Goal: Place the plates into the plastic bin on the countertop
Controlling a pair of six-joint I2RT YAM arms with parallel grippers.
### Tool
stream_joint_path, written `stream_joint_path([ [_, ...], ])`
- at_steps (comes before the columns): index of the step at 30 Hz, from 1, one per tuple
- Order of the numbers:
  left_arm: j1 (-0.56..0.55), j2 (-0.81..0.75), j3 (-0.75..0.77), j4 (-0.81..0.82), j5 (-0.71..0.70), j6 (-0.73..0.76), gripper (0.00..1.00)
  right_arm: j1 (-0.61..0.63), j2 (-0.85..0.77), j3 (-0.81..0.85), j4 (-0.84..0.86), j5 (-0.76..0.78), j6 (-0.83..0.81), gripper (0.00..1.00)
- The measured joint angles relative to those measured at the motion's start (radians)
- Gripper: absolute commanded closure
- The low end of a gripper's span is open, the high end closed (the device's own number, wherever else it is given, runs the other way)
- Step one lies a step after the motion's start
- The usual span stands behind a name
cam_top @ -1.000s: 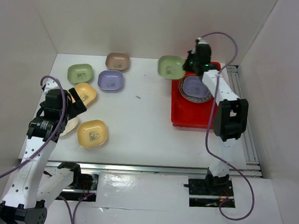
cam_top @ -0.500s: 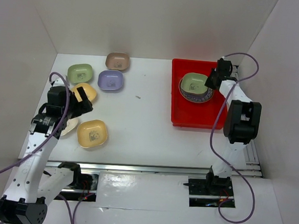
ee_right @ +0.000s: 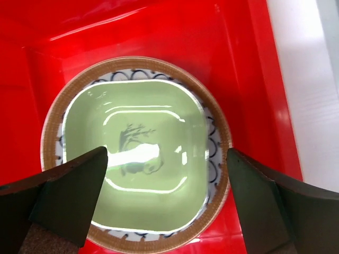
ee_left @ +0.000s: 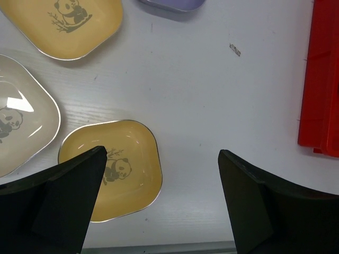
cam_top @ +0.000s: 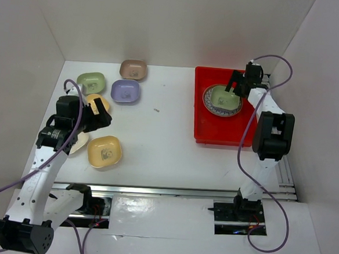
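Observation:
The red plastic bin lies on the right of the countertop. In it a round brown-rimmed plate carries a green dish. My right gripper hangs open just above that dish, fingers on either side and holding nothing. At the left lie more plates: green, lilac, tan-pink, two yellow and a cream one partly under the arm. My left gripper is open above the near yellow dish.
A small dark speck lies mid-table. White walls close in the back and both sides. A metal rail runs along the right of the bin. The bin's left edge shows in the left wrist view.
My right gripper carried the green dish from the bin's far left corner onto the round plate, then opened and let it go. The left arm drifted slightly right.

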Motion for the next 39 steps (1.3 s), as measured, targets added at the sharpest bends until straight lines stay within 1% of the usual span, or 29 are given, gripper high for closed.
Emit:
stream_joint_path([
  [2, 0.0, 0.0, 0.0, 0.002, 0.004, 0.0, 0.0, 0.013, -0.004, 0.0, -0.001, 0.01, -0.002, 0.0],
  [4, 0.0, -0.001, 0.0, 0.002, 0.002, 0.0, 0.0, 0.063, -0.016, 0.006, -0.006, 0.028, -0.006, 0.0],
  [6, 0.0, -0.001, 0.0, 0.002, -0.016, -0.003, 0.0, 0.157, -0.02, 0.02, -0.005, 0.028, -0.01, 0.0],
  [9, 0.0, -0.001, 0.0, -0.01, -0.081, -0.017, 0.0, 0.356, -0.01, 0.068, 0.014, -0.002, -0.007, 0.0],
  [11, 0.003, -0.001, 0.0, -0.024, -0.13, -0.037, 0.0, 0.486, 0.032, 0.143, 0.02, -0.04, 0.005, 0.0],
  [12, 0.006, -0.001, 0.0, -0.031, -0.15, -0.044, 0.0, 0.547, 0.075, 0.212, 0.026, -0.058, 0.008, 0.0],
  [14, 0.01, 0.0, 0.0, -0.039, -0.178, -0.06, 0.0, 0.628, 0.179, 0.345, 0.055, -0.086, 0.018, 0.0],
  [16, 0.011, 0.005, 0.0, -0.045, -0.193, -0.062, 0.0, 0.67, 0.271, 0.441, 0.073, -0.104, 0.029, 0.0],
  [18, 0.011, 0.016, 0.0, -0.049, -0.196, -0.063, 0.0, 0.69, 0.361, 0.507, 0.085, -0.111, 0.043, 0.0],
  [20, 0.011, 0.025, 0.0, -0.052, -0.196, -0.062, 0.0, 0.69, 0.415, 0.524, 0.1, -0.103, 0.059, 0.0],
  [25, 0.011, 0.029, 0.0, -0.053, -0.194, -0.061, 0.0, 0.682, 0.475, 0.528, 0.148, -0.033, 0.09, 0.0],
  [30, 0.011, 0.029, 0.0, -0.052, -0.19, -0.061, 0.0, 0.69, 0.59, 0.692, 0.177, 0.023, 0.106, 0.01],
  [33, 0.011, 0.029, 0.0, -0.052, -0.184, -0.061, 0.0, 0.698, 0.618, 0.695, 0.188, 0.027, 0.11, 0.01],
  [37, 0.011, 0.028, 0.0, -0.052, -0.179, -0.061, 0.0, 0.708, 0.678, 0.735, 0.183, 0.046, 0.113, 0.08],
  [39, 0.011, 0.024, 0.0, -0.052, -0.176, -0.061, 0.0, 0.712, 0.707, 0.759, 0.179, 0.054, 0.109, 0.19],
])
